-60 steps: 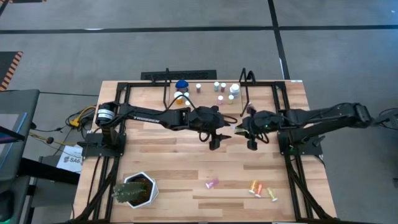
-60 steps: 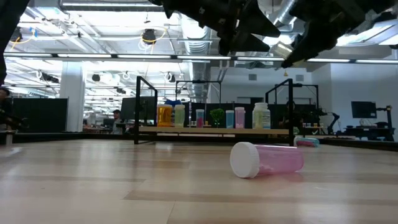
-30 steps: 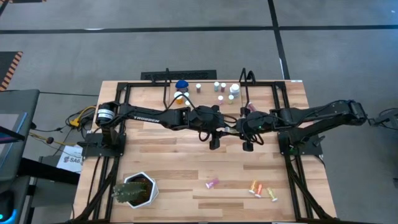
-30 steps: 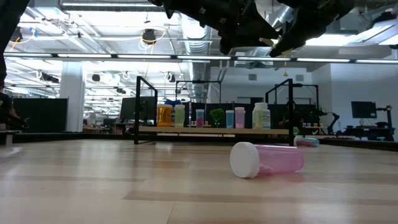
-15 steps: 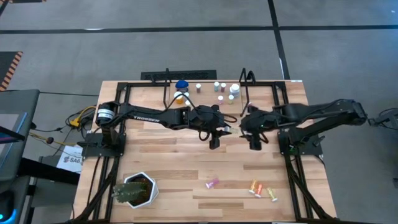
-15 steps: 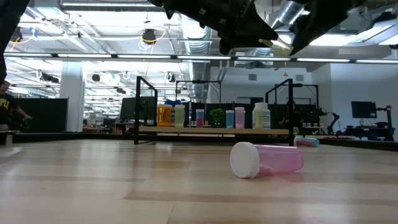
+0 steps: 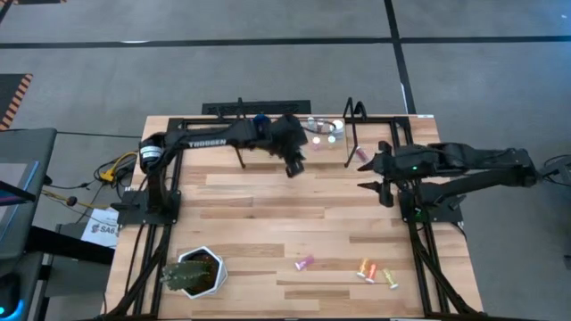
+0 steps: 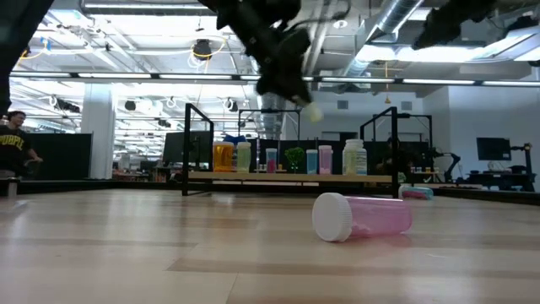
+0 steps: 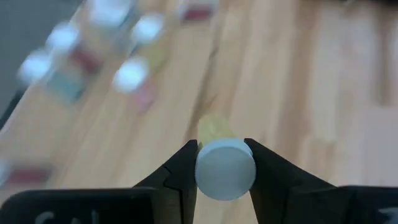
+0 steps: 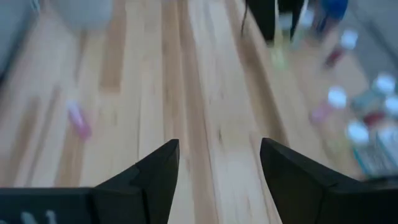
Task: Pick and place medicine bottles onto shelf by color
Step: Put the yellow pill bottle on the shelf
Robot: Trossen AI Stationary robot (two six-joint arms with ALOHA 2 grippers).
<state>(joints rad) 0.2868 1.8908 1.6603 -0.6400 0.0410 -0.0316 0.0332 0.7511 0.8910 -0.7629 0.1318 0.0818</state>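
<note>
My left gripper (image 7: 294, 167) hangs above the table just near of the shelf (image 7: 323, 145), shut on a small yellow bottle with a white cap (image 9: 225, 169). Several bottles (image 7: 322, 127) stand on the shelf plank, which shows at the back in the low view (image 8: 287, 177). My right gripper (image 7: 375, 185) hovers open toward the table's right, with nothing between its fingers (image 10: 217, 168). A pink bottle (image 8: 363, 217) lies on its side near the front edge, with two orange bottles (image 7: 366, 267) and a yellow one (image 7: 391, 278) to its right. My left gripper pinches the bottle between its two fingers at the sides of the white cap (image 9: 205, 177). The yellow body (image 9: 214, 129) sticks out beyond the fingertips, along the fingers. The fingers slant down toward the table's right, and the bottle is lifted clear of the table.
A green spiky plant in a white pot (image 7: 192, 272) stands at the near left corner. Another pink bottle (image 7: 359, 154) lies by the shelf's right upright. The shelf's black rod uprights (image 8: 196, 148) rise at both ends.
The two grippers met at the table's middle. My right gripper opened, let go of the yellow bottle and drew back toward the right edge. My left gripper, shut on the bottle, swung toward the far edge and the shelf and tipped further down.
</note>
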